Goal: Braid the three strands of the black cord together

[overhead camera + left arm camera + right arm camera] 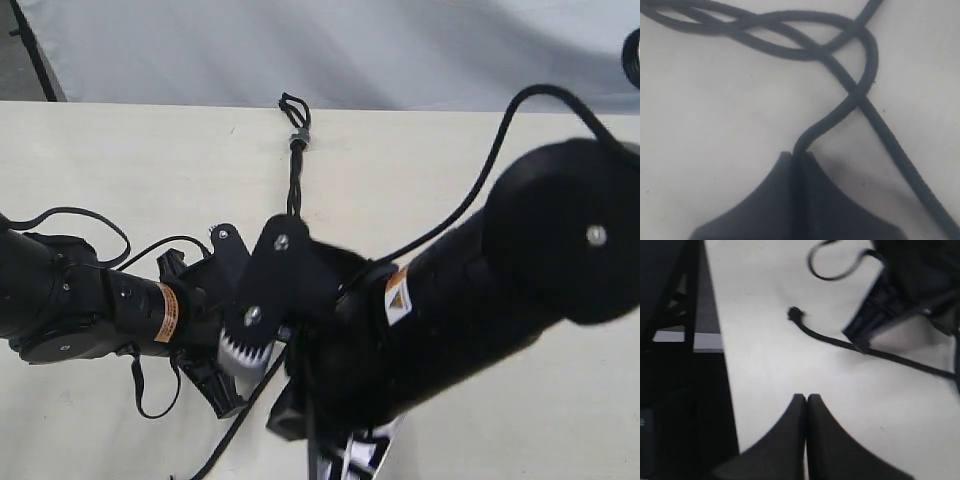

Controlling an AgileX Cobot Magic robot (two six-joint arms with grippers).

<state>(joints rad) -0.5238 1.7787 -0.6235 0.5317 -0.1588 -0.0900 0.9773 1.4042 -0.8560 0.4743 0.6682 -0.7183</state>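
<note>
The black cord lies on the pale table, with its small loop [294, 105] and grey band [297, 138] at the far side. Its crossed strands [294, 190] run toward the arms and vanish under them. In the left wrist view the braided part [740, 30] gives way to loose strands. One strand [867, 75] curls round into my left gripper [798, 155], which is shut on it. A second strand [900, 160] crosses under it diagonally. My right gripper [806, 397] is shut with nothing in it, over bare table. Beyond it lies a strand [830, 338] ending in a frayed knot [795, 314].
Both arms crowd the middle of the table: the left arm [90, 295] comes in from the left and the bulky right arm [500, 270] from the right, with glossy cables looping off them. The table's edge [715, 340] runs close beside the right gripper, with dark floor beyond.
</note>
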